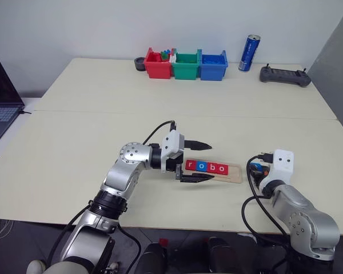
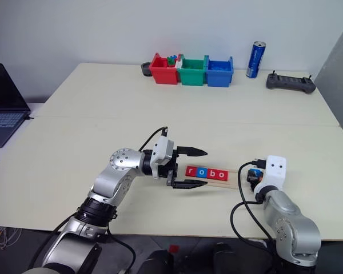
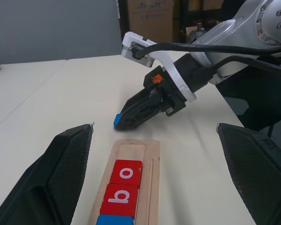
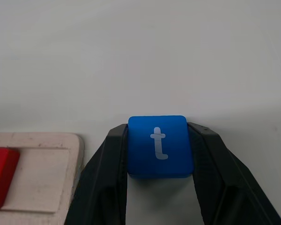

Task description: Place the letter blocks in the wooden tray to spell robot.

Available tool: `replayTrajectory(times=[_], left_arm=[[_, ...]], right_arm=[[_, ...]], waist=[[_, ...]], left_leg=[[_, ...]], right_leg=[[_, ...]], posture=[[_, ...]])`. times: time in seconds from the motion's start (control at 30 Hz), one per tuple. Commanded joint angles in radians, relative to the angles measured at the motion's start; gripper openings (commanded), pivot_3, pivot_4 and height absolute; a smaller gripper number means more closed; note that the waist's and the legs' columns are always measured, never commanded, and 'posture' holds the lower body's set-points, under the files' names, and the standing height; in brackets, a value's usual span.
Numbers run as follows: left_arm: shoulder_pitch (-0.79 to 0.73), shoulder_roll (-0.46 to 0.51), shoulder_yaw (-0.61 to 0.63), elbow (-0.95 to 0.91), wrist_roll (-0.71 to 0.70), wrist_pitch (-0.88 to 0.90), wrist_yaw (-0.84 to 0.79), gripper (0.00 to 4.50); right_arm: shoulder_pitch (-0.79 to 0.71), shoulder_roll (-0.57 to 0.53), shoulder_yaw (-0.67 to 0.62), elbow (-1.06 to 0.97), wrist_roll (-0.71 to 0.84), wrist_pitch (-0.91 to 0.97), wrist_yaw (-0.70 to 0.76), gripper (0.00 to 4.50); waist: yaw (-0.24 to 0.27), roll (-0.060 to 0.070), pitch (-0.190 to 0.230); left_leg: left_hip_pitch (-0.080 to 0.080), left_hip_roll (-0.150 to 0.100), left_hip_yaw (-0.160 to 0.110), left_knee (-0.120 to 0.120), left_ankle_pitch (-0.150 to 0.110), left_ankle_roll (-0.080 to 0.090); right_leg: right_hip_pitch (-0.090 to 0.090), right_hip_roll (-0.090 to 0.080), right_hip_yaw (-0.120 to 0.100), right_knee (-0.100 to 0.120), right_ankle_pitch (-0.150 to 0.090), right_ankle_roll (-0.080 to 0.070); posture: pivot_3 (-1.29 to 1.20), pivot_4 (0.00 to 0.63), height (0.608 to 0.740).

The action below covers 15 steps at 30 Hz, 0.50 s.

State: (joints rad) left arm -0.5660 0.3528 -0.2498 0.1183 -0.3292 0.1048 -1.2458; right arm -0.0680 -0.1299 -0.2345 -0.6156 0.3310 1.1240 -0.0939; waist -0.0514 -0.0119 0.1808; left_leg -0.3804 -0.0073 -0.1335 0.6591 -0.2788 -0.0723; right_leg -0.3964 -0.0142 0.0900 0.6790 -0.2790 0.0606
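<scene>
Between the fingers of my right pincer sits the blue t block, pinched on both sides just off the empty end of the wooden tray. My left pincer stands spread wide, one finger on either side of the tray's opposite end, where blocks r, o, b, o lie in the groove on the bench.

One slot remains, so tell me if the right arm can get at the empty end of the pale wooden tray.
Probably yes: the tray's bare end lies beside the right gripper, nothing between, blue t block already held.
</scene>
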Motion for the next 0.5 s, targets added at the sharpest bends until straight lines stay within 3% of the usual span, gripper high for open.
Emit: replayTrajectory(times=[0.03, 0.27, 0.5], left_arm=[[-0.008, 0.004, 0.015, -0.030, -0.005, -0.006, 0.007, 4.50], [-0.017, -0.002, 0.008, -0.009, 0.002, -0.018, 0.002, 4.50], [-0.036, -0.011, 0.006, 0.015, 0.007, -0.028, -0.006, 4.50]], right_arm=[[0.017, -0.003, 0.000, -0.066, -0.013, 0.043, -0.011, 1.46], [0.044, 0.004, 0.011, -0.083, -0.038, 0.037, -0.007, 1.46], [0.014, 0.001, -0.044, -0.099, -0.021, 0.039, 0.031, 3.89]], waist=[[-0.001, 0.000, 0.000], [-0.003, 0.000, 0.000], [-0.002, 0.000, 0.000]], left_leg=[[0.000, 0.000, 0.000, 0.000, 0.000, 0.000], [0.000, 0.000, 0.000, 0.000, 0.000, 0.000], [0.000, 0.000, 0.000, 0.000, 0.000, 0.000]], right_leg=[[0.000, 0.000, 0.000, 0.000, 0.000, 0.000], [0.000, 0.000, 0.000, 0.000, 0.000, 0.000], [0.000, 0.000, 0.000, 0.000, 0.000, 0.000]], posture=[[0.00, 0.150, 0.740], [0.00, 0.150, 0.740], [0.00, 0.150, 0.740]])
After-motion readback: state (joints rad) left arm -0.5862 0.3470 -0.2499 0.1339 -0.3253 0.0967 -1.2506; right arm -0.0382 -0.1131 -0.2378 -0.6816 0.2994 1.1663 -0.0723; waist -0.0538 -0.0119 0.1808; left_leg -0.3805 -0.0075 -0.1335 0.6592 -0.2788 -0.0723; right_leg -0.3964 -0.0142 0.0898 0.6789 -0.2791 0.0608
